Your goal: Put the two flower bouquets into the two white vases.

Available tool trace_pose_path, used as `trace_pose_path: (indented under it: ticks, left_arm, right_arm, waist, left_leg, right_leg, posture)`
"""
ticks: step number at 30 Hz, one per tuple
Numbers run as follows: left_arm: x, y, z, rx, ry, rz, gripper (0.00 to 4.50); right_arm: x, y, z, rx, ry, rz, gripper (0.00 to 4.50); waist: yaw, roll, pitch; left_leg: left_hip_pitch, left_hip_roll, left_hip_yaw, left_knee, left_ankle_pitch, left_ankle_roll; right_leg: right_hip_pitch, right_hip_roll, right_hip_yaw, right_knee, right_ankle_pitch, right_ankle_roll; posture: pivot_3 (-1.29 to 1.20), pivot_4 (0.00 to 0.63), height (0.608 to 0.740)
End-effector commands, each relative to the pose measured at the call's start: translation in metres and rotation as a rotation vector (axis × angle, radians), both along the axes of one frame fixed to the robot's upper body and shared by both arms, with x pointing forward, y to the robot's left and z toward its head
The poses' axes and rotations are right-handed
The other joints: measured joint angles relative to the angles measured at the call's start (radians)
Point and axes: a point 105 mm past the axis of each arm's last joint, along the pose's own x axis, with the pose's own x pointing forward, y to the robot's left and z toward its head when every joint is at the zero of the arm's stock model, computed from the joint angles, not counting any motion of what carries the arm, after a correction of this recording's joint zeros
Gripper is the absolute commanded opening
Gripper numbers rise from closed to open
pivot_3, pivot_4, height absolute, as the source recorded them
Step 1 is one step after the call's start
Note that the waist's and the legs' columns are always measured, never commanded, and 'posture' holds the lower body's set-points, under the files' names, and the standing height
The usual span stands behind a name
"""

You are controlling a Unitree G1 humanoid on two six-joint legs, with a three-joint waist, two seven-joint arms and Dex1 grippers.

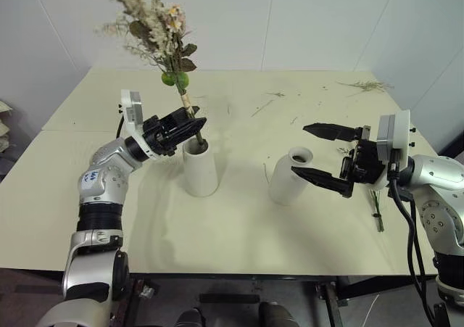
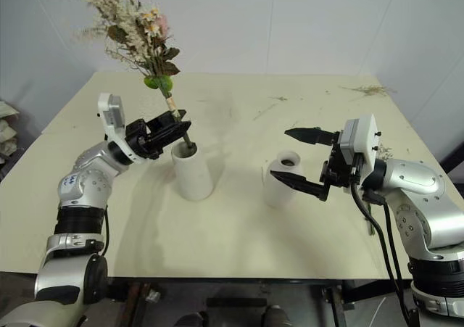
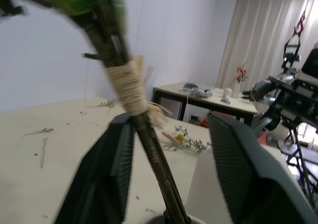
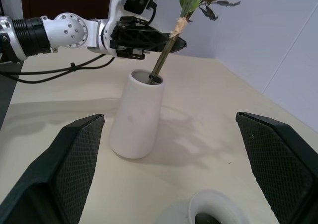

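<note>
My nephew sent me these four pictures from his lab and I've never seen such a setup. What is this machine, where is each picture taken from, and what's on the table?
It is a humanoid robot with two arms, each ending in a two-fingered black gripper. The two wide pictures come from cameras in its head, looking down over the table. The other two come from cameras on its wrists, looking along the fingers.

Two white vases stand on the table: a plain wide-mouthed vase and a rounded narrow-necked vase. The bushy bouquet has its stems inside the wide-mouthed vase. The left gripper is around those stems; its wrist view shows the fingers parted with a gap on one side, so it seems to be letting go.

The right gripper is open, its fingers on either side of the narrow-necked vase and holding nothing. The slim bouquet lies on the table beside the right arm, and loose dried twigs lie at the far edge.
</note>
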Motion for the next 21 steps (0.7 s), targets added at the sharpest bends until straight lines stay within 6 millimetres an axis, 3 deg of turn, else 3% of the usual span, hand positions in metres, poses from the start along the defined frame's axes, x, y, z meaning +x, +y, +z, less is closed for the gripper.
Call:
trace_pose_path:
  ticks: [1, 4, 12, 16, 21]
  left_arm:
    - [-0.013, 0.011, 0.013, 0.128, -0.098, 0.023, 3.67]
    - [-0.020, 0.021, 0.025, 0.169, -0.159, 0.025, 4.47]
    - [-0.024, 0.035, 0.013, 0.327, -0.144, 0.033, 4.47]
    - [-0.015, 0.056, -0.004, 0.555, -0.135, 0.109, 4.47]
    - [-0.009, 0.059, 0.006, 0.632, -0.165, 0.095, 4.47]
  right_arm:
    - [-0.007, -0.002, 0.009, 0.025, -0.046, 0.003, 4.50]
    - [-0.005, -0.005, 0.009, 0.031, -0.044, -0.009, 4.50]
    - [-0.005, -0.010, 0.005, 0.020, -0.030, -0.032, 4.50]
    - [0.001, -0.025, 0.008, 0.002, -0.011, -0.114, 4.50]
    - [0.004, -0.044, 0.018, -0.009, 0.008, -0.207, 4.50]
  waist:
    - [-0.002, 0.000, 0.000]
    - [-0.002, 0.000, 0.000]
    - [0.000, 0.000, 0.000]
    - [-0.001, 0.000, 0.000]
    - [0.001, 0.000, 0.000]
  left_leg:
    - [0.000, 0.000, 0.000, 0.000, 0.000, 0.000]
    - [0.000, 0.000, 0.000, 0.000, 0.000, 0.000]
    - [0.000, 0.000, 0.000, -0.001, 0.000, 0.000]
    - [0.000, 0.000, 0.000, -0.001, 0.000, 0.000]
    - [0.000, 0.000, 0.000, -0.001, 0.000, 0.000]
  right_leg:
    - [0.000, 0.000, 0.000, 0.000, 0.000, 0.000]
    - [0.000, 0.000, 0.000, 0.000, 0.000, 0.000]
    - [0.000, 0.000, 0.000, -0.001, 0.000, 0.000]
    - [0.000, 0.000, 0.000, -0.001, 0.000, 0.000]
    - [0.000, 0.000, 0.000, -0.001, 0.000, -0.001]
  posture:
    - [0.00, 0.150, 0.740]
    - [0.00, 0.150, 0.740]
    - [0.00, 0.150, 0.740]
    - [0.00, 0.150, 0.740]
    - [0.00, 0.150, 0.740]
